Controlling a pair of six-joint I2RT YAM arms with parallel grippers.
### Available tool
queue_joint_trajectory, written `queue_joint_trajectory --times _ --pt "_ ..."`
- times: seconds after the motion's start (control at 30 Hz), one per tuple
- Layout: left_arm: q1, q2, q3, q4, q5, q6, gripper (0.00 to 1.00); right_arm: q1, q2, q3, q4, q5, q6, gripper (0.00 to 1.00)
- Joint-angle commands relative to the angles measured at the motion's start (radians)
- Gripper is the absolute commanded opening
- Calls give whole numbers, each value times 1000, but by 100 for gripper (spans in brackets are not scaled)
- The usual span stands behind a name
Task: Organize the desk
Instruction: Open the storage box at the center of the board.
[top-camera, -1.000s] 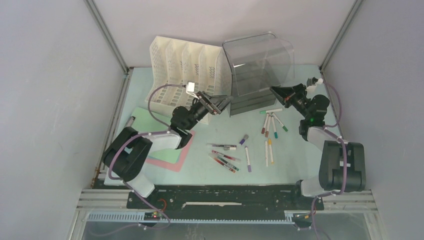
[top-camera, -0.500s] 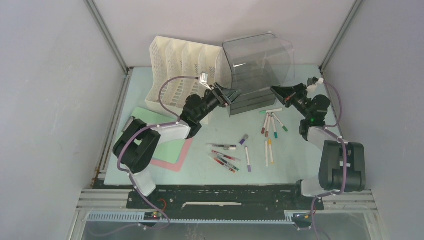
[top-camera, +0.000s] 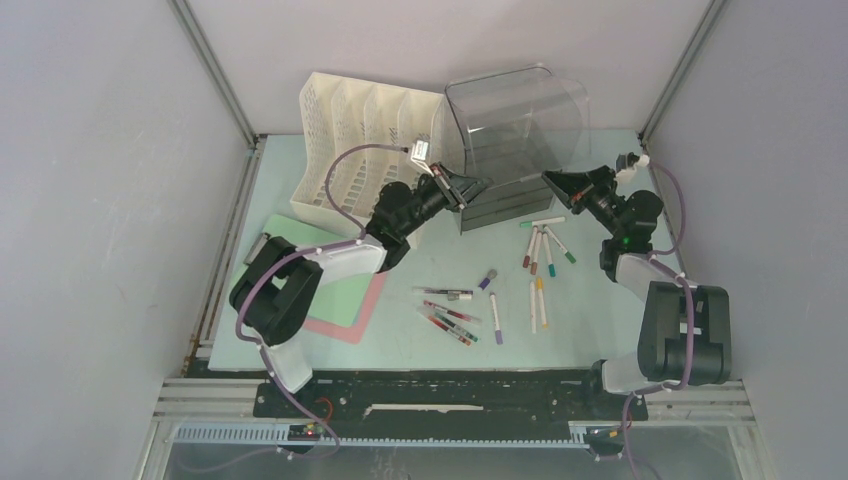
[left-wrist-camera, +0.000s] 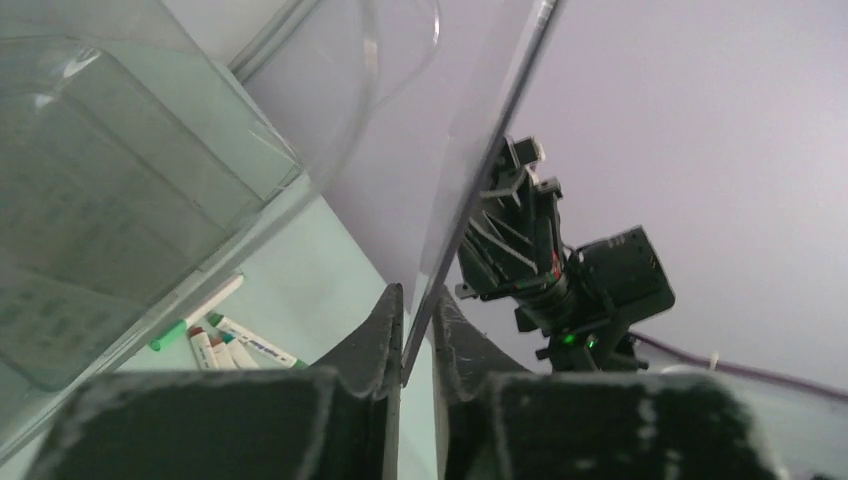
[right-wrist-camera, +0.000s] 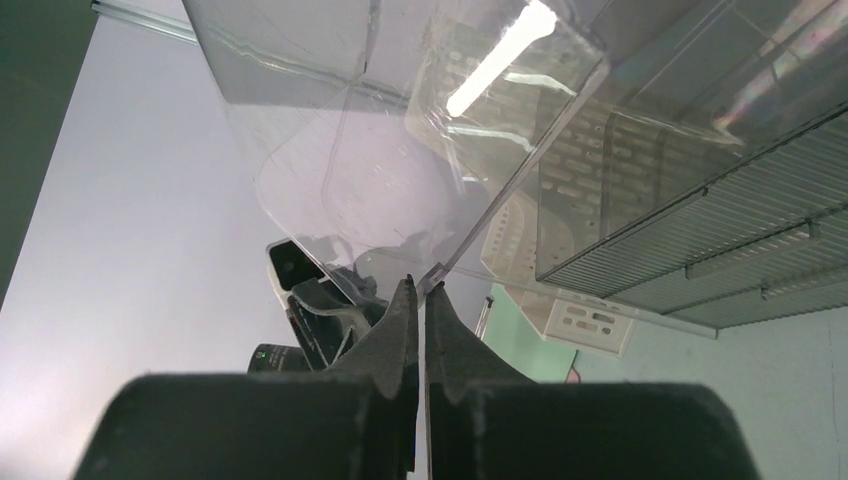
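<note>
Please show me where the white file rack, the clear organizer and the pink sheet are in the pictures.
white file rack (top-camera: 347, 122), top view, on a mesh divider.
clear organizer (top-camera: 515, 115), top view, on its transparent upper wall.
pink sheet (top-camera: 352, 328), top view, on its exposed near corner.

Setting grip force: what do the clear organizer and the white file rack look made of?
The clear organizer looks like rigid acrylic-type plastic, glossy: see-through walls and a bright glare streak. The white file rack looks like moulded plastic, matte: perforated lattice walls. The exact polymers can't be told.
</note>
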Motion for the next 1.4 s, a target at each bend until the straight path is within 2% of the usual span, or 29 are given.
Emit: queue_joint_trajectory --times 0.0,0.03,0.1,0.27,0.33,0.4,0.53,0.67,0.77,0.93,1.0,1.1,1.17,1.23,1.27,1.37 --pt "-5 -16 48 12 35 54 5 -7 -46 10 100 0 -29 0" --pt "-5 -23 52 2 34 62 1 -8 -49 10 111 -6 -35 0" --pt "-4 -37 62 -37 27 74 0 -12 -57 11 133 -23 -61 4" --pt "27 -54 108 -112 56 43 0 -29 -68 39 193 -115 -117 51" --pt "43 -56 124 -116 76 16 0 -34 -70 40 225 -147 -122 62" --pt "54 -60 143 -134 94 7 0 -35 -76 40 240 -188 -135 67" --pt "69 -76 160 -158 91 -14 0 -34 -109 40 255 -286 -175 68" --pt "76 -101 212 -237 101 -17 0 -17 -184 40 138 -363 -322 68" --pt "85 -111 256 -301 112 -17 0 12 -265 41 -73 -396 -541 68" --pt "96 -104 316 -407 180 19 0 99 -394 73 -514 -425 -1078 74" --pt "102 -101 314 -426 206 22 0 121 -423 86 -631 -444 -1236 77" --pt "114 -94 293 -387 220 2 0 121 -426 100 -708 -496 -1377 79" --pt "123 -84 302 -370 246 -18 0 121 -419 129 -845 -523 -1547 81" --pt "136 -80 301 -346 273 -39 0 121 -416 162 -1073 -539 -1766 82" --pt "140 -82 294 -340 289 -44 0 122 -417 174 -1178 -540 -1944 83" --pt "150 -107 258 -326 297 -34 0 121 -424 191 -1417 -523 -2287 87"
